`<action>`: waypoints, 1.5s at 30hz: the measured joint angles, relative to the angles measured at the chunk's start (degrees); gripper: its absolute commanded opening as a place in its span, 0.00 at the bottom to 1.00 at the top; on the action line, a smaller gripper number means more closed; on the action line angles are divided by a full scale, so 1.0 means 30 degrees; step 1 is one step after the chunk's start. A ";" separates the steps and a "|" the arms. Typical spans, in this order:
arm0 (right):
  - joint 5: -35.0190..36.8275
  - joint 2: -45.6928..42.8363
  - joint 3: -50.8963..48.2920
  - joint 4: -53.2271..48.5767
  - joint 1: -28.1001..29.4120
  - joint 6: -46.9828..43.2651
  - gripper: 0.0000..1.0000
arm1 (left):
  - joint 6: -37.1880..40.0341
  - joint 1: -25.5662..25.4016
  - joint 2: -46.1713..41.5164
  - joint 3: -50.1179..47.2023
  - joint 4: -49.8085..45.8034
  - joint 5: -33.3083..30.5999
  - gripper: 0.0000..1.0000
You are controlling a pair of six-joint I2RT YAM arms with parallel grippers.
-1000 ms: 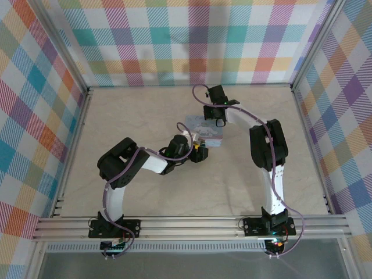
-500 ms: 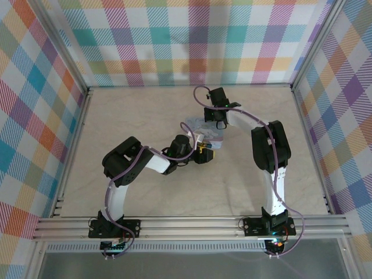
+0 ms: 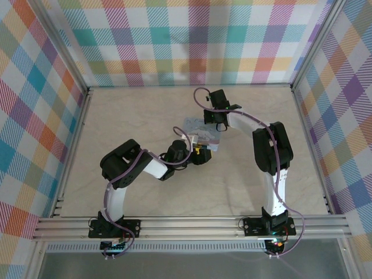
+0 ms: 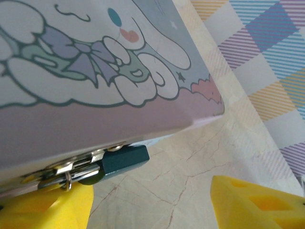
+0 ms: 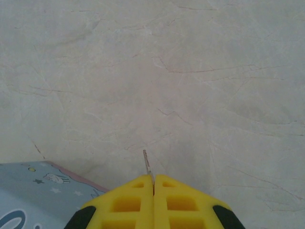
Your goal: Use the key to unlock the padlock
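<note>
My left claw (image 3: 199,154) is the nearer one, low over the beige marbled tabletop (image 3: 133,116) at the 6 o'clock edge of the pale blue rectangular tin with a white cartoon character (image 3: 204,133). Its yellow fingers (image 4: 257,200) stand wide apart, and only bare tabletop lies between them.

In that wrist view the tiny padlock with a dark bluish-green body (image 4: 125,159) hangs under the tin's rim, at about 10 o'clock from the gap of the claw. It hangs from a small silvery metal latch (image 4: 71,169). The padlock's body is just above the finger at 7 o'clock. I cannot tell whether they touch. The other finger, at 4 o'clock, is well apart from the padlock.

Farther out, at the tin's 12 o'clock edge, my right claw (image 5: 153,179) is pinched closed on the small thin grey metal key (image 5: 147,164). The key's slim tip sticks out from between the yellow pads toward 12 o'clock, over bare tabletop. A corner of the tin shows at 8 o'clock from this claw. The tin lies between the key and the padlock, so the two are well apart.
</note>
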 measured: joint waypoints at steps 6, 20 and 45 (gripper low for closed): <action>0.0015 -0.0138 -0.0109 -0.0175 0.0058 0.0015 0.00 | -0.1013 0.0444 -0.0386 -0.0729 0.0211 -0.0007 0.60; 0.0087 -0.0605 -0.0102 -0.1807 0.0168 0.0095 0.00 | -0.1654 0.1537 -0.1865 -0.3031 0.0954 -0.0284 0.68; 0.2426 -0.4743 -0.3621 -0.2798 -0.0481 0.1180 0.00 | -0.0634 0.3534 -0.2557 -0.2965 -0.0597 0.2127 0.68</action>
